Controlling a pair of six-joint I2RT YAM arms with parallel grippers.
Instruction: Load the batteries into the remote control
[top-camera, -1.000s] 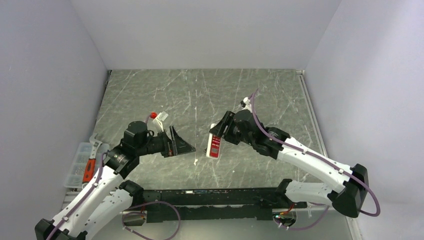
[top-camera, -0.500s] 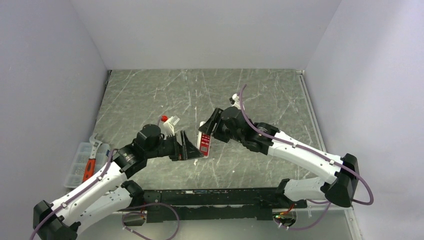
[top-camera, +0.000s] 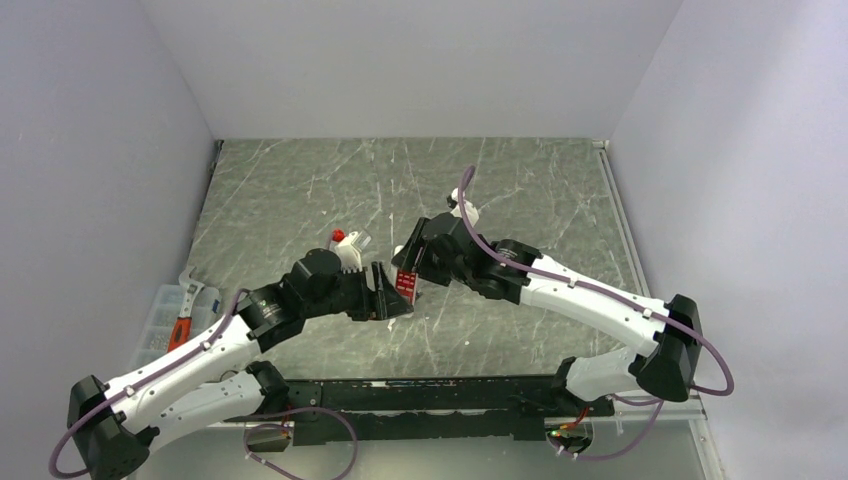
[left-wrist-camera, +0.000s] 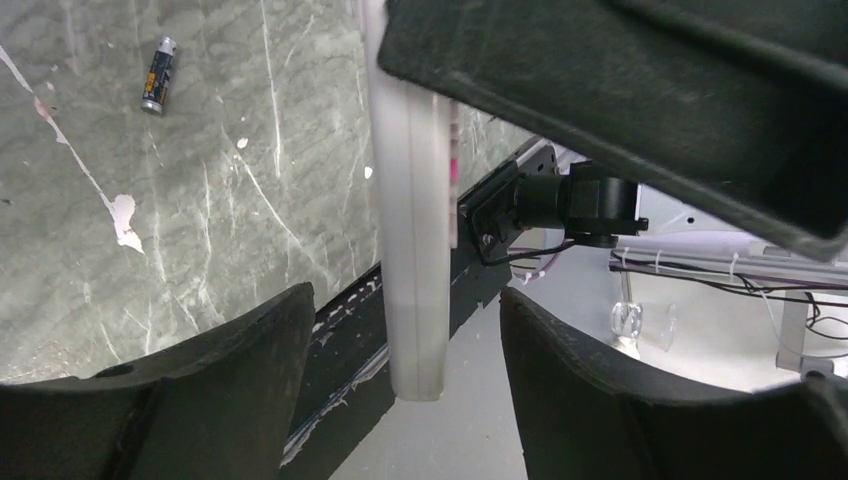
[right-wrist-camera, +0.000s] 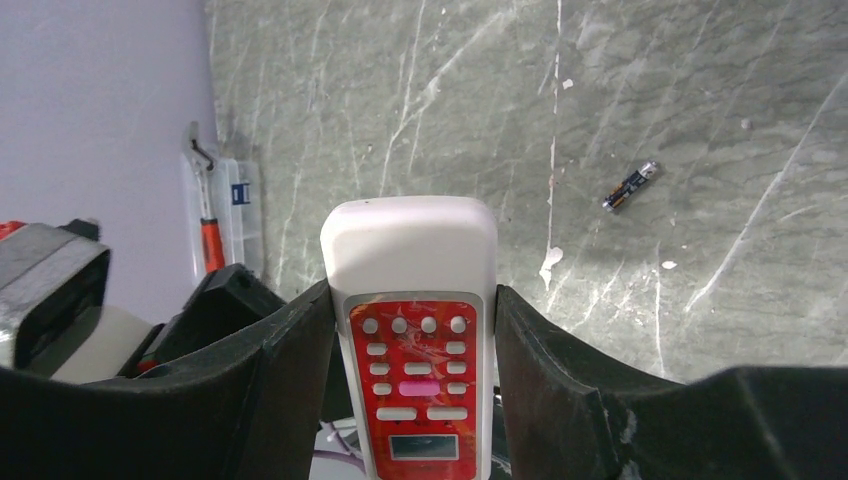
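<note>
The remote control (right-wrist-camera: 415, 350) is held above the bench (top-camera: 300, 180), clamped in the right gripper (right-wrist-camera: 405, 305). The left gripper (left-wrist-camera: 405, 310) has moved in, still open but narrowing around its free end: probably a regrasp before loading.

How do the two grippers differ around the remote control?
The right gripper is shut on the remote control, gripping its long edges; the left gripper is open, with gaps either side of it. The right gripper's view shows its red button face; the left gripper's, its thin white edge. Both straddle it.
</note>
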